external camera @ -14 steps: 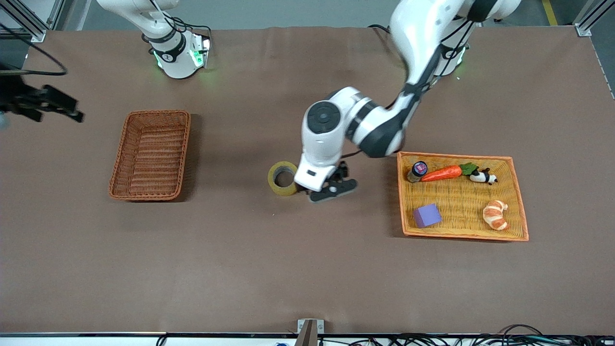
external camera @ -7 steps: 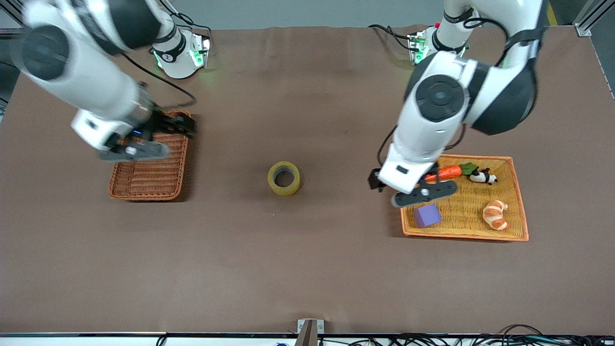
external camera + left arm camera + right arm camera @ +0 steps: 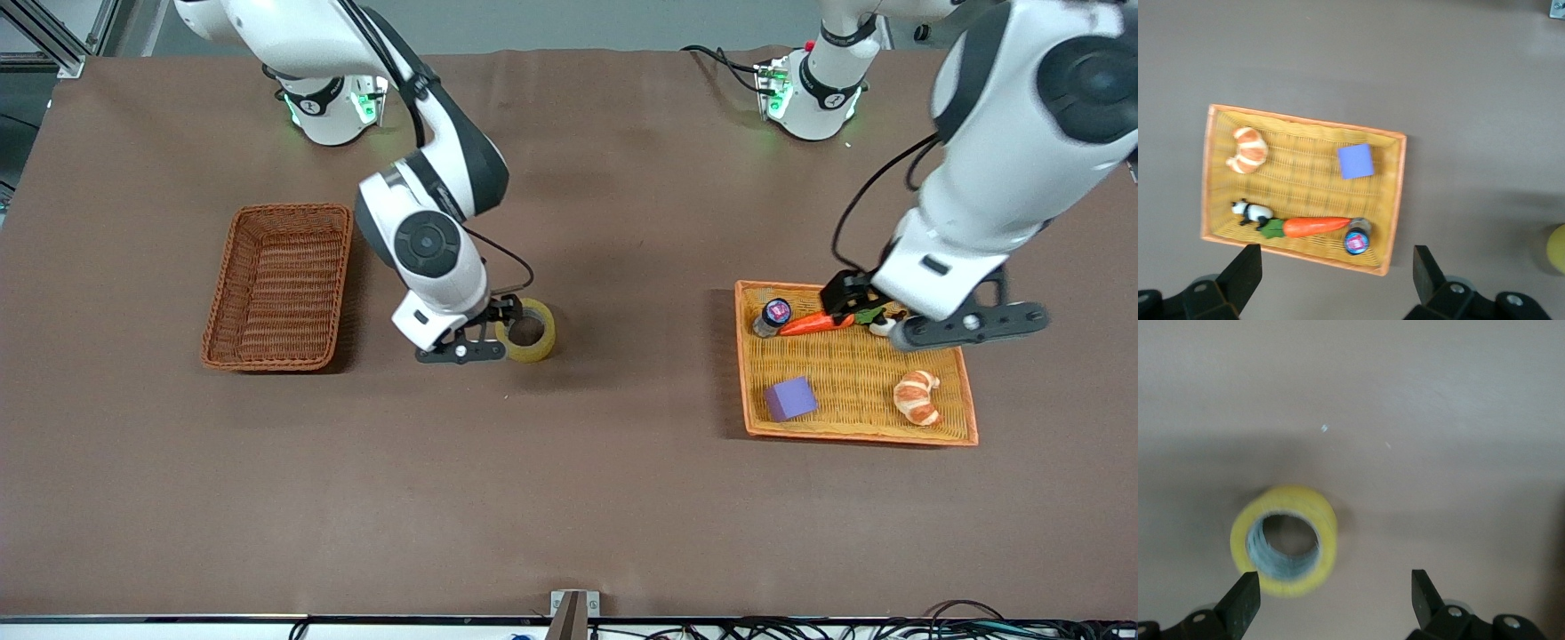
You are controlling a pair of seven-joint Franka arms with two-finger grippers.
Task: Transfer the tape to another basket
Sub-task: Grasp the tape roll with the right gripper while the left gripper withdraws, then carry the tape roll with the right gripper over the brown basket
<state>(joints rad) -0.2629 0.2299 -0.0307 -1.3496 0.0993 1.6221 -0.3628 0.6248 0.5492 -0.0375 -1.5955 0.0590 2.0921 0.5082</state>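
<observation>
The yellowish tape point(image 3: 526, 330) lies flat on the brown table, midway between the reddish-brown basket point(image 3: 267, 363) and the orange-yellow tray. My right gripper point(image 3: 503, 313) is open and empty, still well above the table, on the tape's basket side. In the right wrist view the tape point(image 3: 1285, 540) sits ahead of one finger point(image 3: 1241, 603), not between the jaws of the gripper point(image 3: 1331, 600). My left gripper point(image 3: 845, 298) is open and empty, up over the tray's edge. The left wrist view shows the gripper point(image 3: 1335, 273) and a sliver of the tape point(image 3: 1558, 250). The basket is empty.
The orange-yellow tray point(image 3: 845, 289) at the left arm's end holds a carrot point(image 3: 816, 320), a small bottle point(image 3: 773, 316), a panda toy point(image 3: 885, 329), a purple block point(image 3: 789, 397) and a croissant point(image 3: 917, 396). The tray also shows in the left wrist view point(image 3: 1395, 200).
My left gripper has moved from beside the tape to over the tray. My right gripper has swung in over the basket and come down toward the tape. The tape has not moved.
</observation>
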